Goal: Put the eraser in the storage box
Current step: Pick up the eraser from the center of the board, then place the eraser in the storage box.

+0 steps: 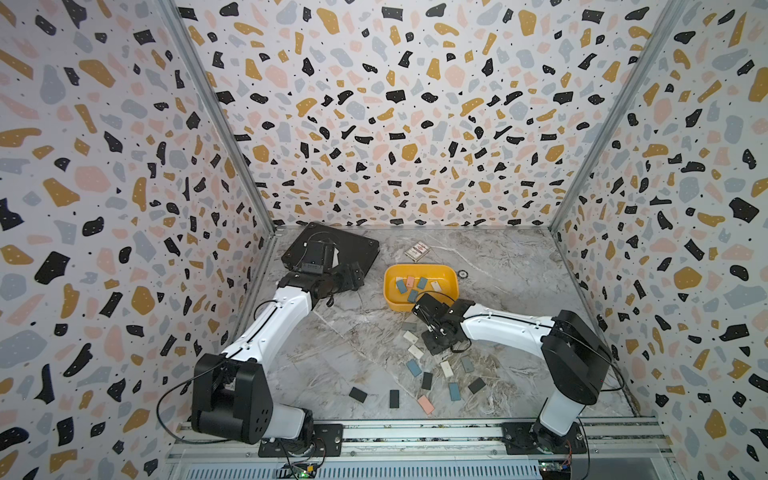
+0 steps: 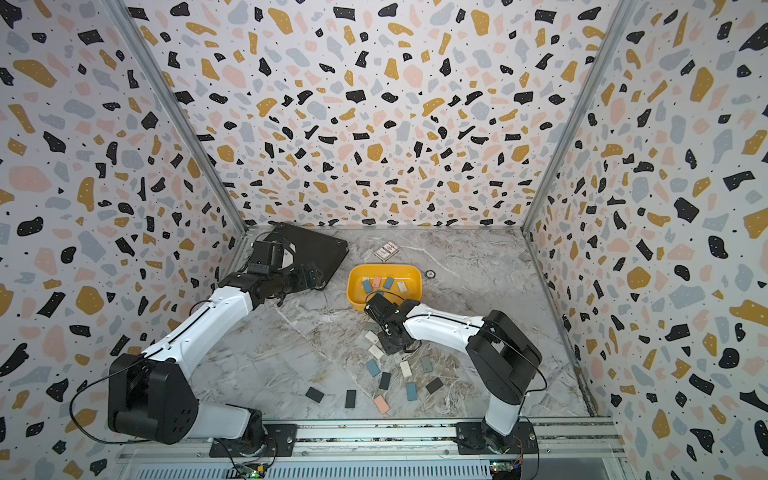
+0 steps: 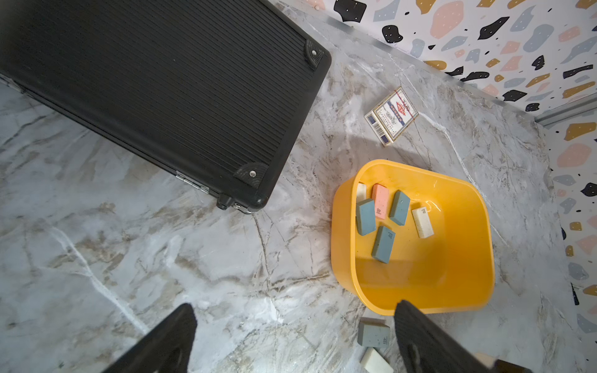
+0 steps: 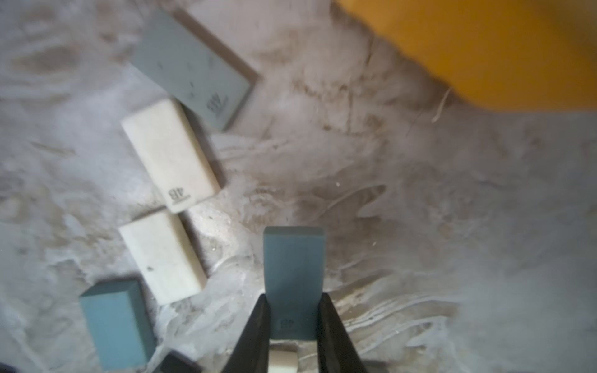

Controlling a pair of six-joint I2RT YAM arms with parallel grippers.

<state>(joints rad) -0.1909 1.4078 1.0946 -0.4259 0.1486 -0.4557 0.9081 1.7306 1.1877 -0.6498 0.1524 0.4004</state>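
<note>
Nearest the rail, loose erasers [image 1: 425, 404] in pink, blue, black and white lie scattered on the marble worktop [image 1: 332, 365]. Just beyond them the right gripper [image 4: 293, 297] is pinching a blue-grey eraser [image 4: 292, 258] by its long sides, with about half its length sticking out past the fingertips. Whether it is clear of the worktop I cannot tell. Two white erasers [image 4: 168, 155] and a grey one [image 4: 190, 71] lie close by, not touching it.

The step in hand looks like the carry to the box. To do it well, lift straight up first, so the held piece does not drag its neighbours. Go high enough to pass the near wall of the storage box [image 4: 484, 48], which stands just ahead. Then move over a bare part of its floor and spread the jaws low, so the rubber does not bounce out.

The storage box is a shallow yellow tray, open on top. The left wrist view shows six erasers in it: three blue [image 3: 366, 217], one pink [image 3: 380, 202] and two white, one half hidden by the wall. Much of its floor is bare.

The left gripper [image 3: 295, 308] hangs spread and empty near the black case [image 3: 161, 97], which lies closed. Farthest back is a small printed pack [image 3: 392, 114].
</note>
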